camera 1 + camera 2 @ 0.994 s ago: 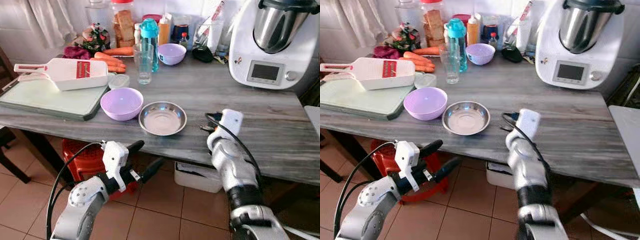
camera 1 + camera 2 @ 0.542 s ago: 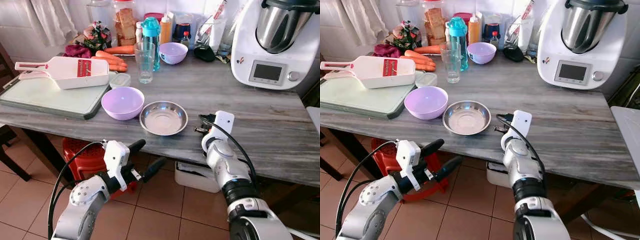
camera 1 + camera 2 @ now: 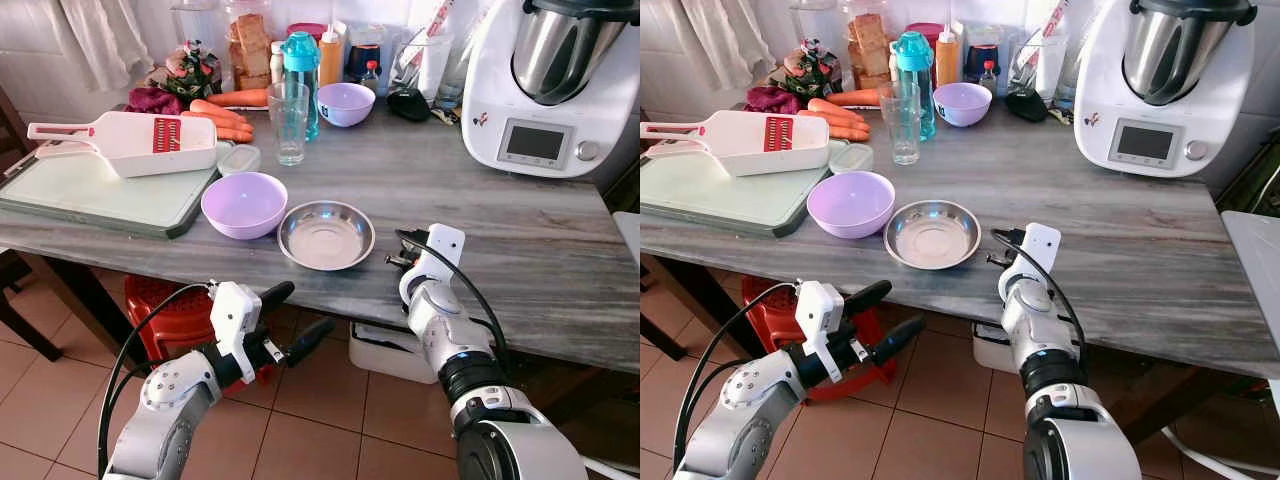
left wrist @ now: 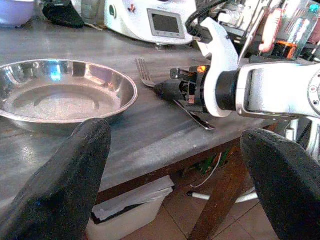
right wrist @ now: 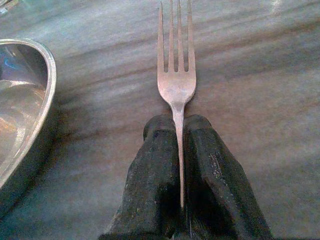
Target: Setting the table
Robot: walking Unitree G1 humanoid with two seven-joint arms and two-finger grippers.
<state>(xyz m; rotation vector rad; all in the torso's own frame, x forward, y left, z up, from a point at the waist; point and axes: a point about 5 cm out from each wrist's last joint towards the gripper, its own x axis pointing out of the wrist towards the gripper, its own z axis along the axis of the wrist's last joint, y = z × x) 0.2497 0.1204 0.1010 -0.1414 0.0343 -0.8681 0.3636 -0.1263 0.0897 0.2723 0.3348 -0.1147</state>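
Observation:
A shallow steel plate (image 3: 326, 235) sits near the front edge of the grey wooden table (image 3: 480, 200), with a purple bowl (image 3: 244, 205) just to its left. My right gripper (image 5: 177, 122) is shut on the handle of a silver fork (image 5: 176, 85). The fork lies flat on the table just right of the plate, tines pointing away from the gripper. In the left wrist view the fork (image 4: 145, 75) is a short gap from the plate's rim. My left gripper (image 3: 303, 308) is open just in front of the table's front edge, holding nothing.
A drinking glass (image 3: 289, 125), a blue bottle, a second purple bowl (image 3: 345, 104), carrots and jars stand at the back. A green cutting board (image 3: 100, 195) with a white grater is at left, a large kitchen machine (image 3: 545, 85) at back right. A red stool (image 3: 165, 310) stands under the table.
My right gripper has shifted a little left toward the steel plate with the fork in it. The left arm has barely moved.

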